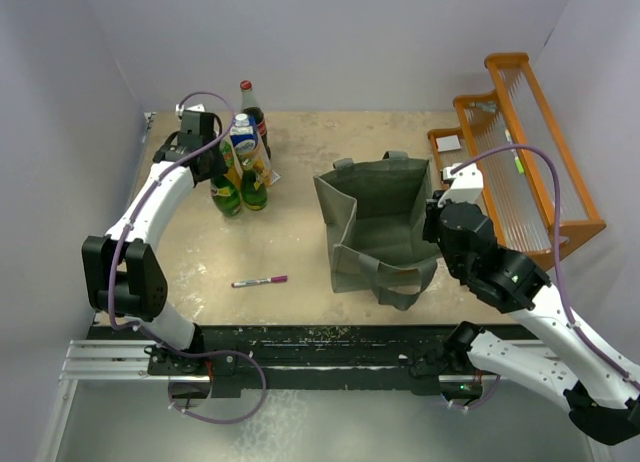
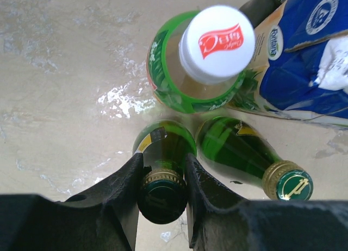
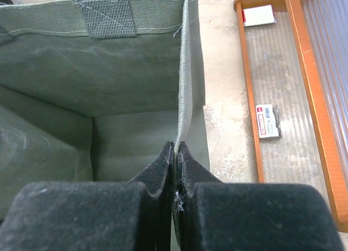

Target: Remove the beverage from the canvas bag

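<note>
Your left gripper (image 2: 162, 163) is clamped on a green bottle (image 2: 163, 192) by its neck, standing near the table's (image 1: 300, 252) far-left corner. Your right gripper (image 3: 176, 149) pinches the bag's (image 3: 109, 71) right wall, mid-table.

Pale, faintly lilac walls (image 1: 340, 32) close in the left, top and right of the overhead view. The tabletop (image 1: 300, 237) is tan and worn, mottled with paler scuffs, and shows white glare in the left wrist view. At the upper right an orange wooden rack (image 1: 530, 112) with clear ribbed panels stands against the wall. A silver metal rail (image 1: 105, 360) lies at the lower left. The light is soft and even.
</note>
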